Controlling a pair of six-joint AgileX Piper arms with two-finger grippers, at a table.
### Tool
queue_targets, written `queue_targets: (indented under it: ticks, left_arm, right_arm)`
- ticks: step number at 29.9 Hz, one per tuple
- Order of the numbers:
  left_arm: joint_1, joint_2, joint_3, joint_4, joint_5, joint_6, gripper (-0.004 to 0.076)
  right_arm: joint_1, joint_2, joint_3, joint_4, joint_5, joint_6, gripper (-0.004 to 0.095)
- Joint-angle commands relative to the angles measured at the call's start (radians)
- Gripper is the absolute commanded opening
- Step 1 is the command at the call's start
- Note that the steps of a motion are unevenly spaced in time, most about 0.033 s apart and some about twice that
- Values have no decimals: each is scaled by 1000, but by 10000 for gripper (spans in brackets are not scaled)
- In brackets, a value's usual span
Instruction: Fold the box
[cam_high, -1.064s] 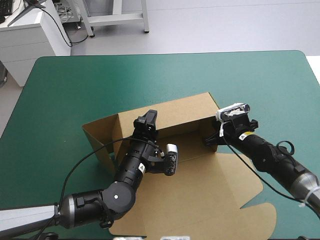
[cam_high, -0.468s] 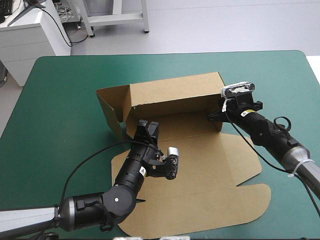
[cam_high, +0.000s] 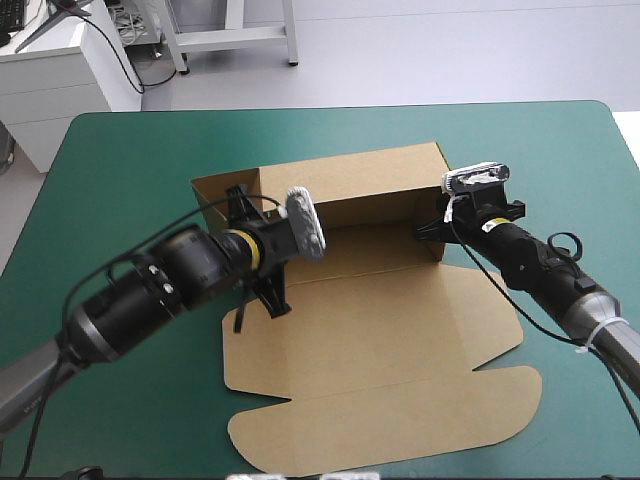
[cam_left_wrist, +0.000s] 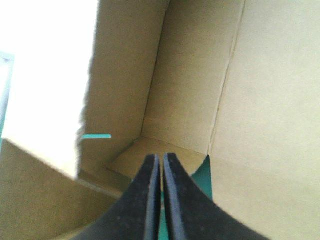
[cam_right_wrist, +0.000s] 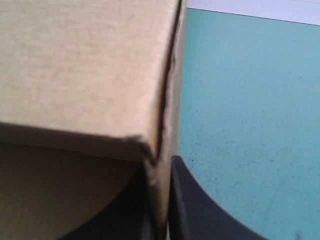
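Observation:
The brown box (cam_high: 400, 330) lies mid-table, its long back wall (cam_high: 350, 185) raised and its lid flat toward the near edge. The left end flap (cam_high: 213, 203) stands up at an angle. My left gripper (cam_left_wrist: 161, 161) is shut with nothing between its black fingers and points into the box's inner left corner (cam_left_wrist: 150, 142). In the high view its arm reaches in from the left, over that corner. My right gripper (cam_high: 432, 232) is shut on the box's right end wall (cam_right_wrist: 160, 125), whose board edge runs down between the fingers (cam_right_wrist: 187, 200).
Teal-green cover (cam_high: 120, 170) shows on every side of the box. The lid's front flap (cam_high: 390, 435) lies close to the table's near edge. A narrow slot in the board shows teal (cam_left_wrist: 202, 175) beside the left fingers.
The left gripper has shut and turned nearly in place by the box's left corner. Earlier the box shifted toward the far edge with the right gripper holding it.

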Motion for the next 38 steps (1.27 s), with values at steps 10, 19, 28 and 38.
queue_targets:
  ticks: [10,19,28,38]
  left_arm:
    - [788,1,-284,-613,13,-44,-8]
    - [1211,3,-100,-1017,-92,-51,-8]
    - [1310,4,180,-1197,-231,-19,-8]
    - [1310,4,308,-1216,-266,9,-8]
  right_arm:
    - [-5,-31,-38,11,-51,-22,-4]
    - [-5,-31,-38,11,-40,-22,-4]
    - [-59,-13,-88,11,99,-20,-3]
    - [-113,59,-454,-150,536,225,1]
